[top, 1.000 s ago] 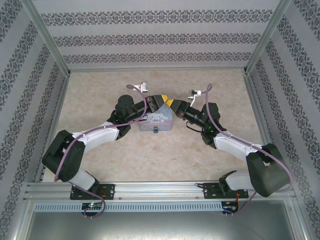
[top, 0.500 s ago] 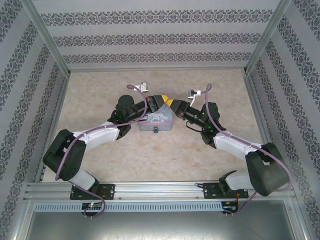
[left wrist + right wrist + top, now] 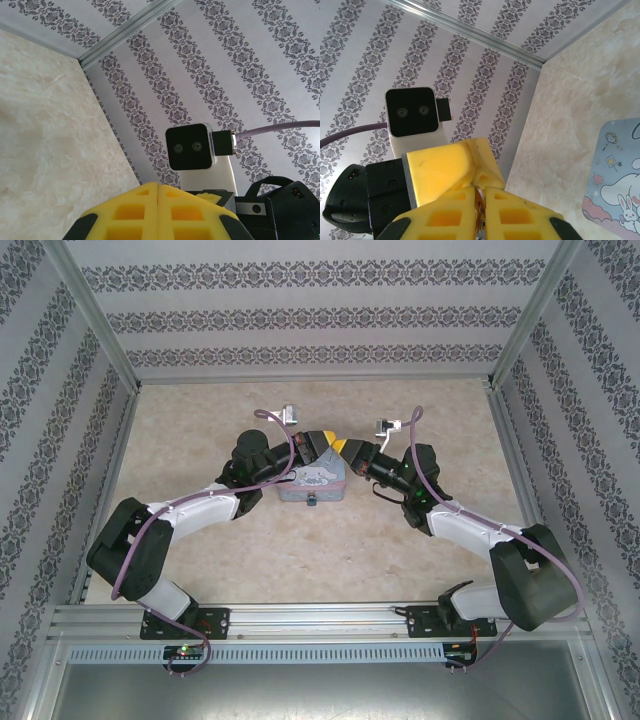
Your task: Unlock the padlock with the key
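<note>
My two grippers meet tip to tip above the far edge of the pale blue cartoon tin (image 3: 312, 480). The right gripper (image 3: 480, 192) is shut on the key (image 3: 479, 207), a thin silvery metal piece standing edge-on between its yellow fingers. The left gripper (image 3: 159, 186) is shut, pads pressed flat together with nothing visible between them. In the right wrist view its yellow fingertips (image 3: 485, 160) touch the top of the key. The padlock (image 3: 311, 500) is a tiny teal speck at the tin's near edge, apart from both grippers.
The tin's corner (image 3: 620, 185) lies on the beige marbled table (image 3: 400, 540). Patterned walls enclose the table at the back and both sides. Each wrist camera faces the other: left one (image 3: 412, 112), right one (image 3: 190, 147).
</note>
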Action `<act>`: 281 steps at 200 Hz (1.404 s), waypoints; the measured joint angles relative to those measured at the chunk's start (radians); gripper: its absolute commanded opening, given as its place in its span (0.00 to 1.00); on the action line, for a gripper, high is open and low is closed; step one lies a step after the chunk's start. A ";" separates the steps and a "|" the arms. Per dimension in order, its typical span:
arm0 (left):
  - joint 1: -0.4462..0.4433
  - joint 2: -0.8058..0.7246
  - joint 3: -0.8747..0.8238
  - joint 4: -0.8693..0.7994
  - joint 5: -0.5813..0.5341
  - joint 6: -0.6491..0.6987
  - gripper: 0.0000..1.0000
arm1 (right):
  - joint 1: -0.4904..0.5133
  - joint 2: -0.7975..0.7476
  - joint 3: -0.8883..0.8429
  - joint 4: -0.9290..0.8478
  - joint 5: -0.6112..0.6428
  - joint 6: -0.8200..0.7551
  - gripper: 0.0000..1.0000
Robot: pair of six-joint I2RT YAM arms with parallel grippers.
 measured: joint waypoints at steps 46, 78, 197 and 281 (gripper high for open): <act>0.000 0.005 0.000 0.002 0.000 -0.006 0.00 | -0.013 0.000 0.000 -0.003 -0.019 0.003 0.00; 0.000 0.013 0.008 0.003 0.004 -0.008 0.00 | -0.013 0.000 0.000 -0.004 -0.019 0.003 0.00; 0.034 -0.251 0.007 -0.340 -0.115 0.082 0.87 | -0.026 -0.046 -0.024 -0.063 -0.021 -0.011 0.00; 0.037 -0.463 -0.224 -0.531 -0.175 0.167 0.89 | -0.015 -0.113 -0.047 -0.151 -0.049 -0.132 0.00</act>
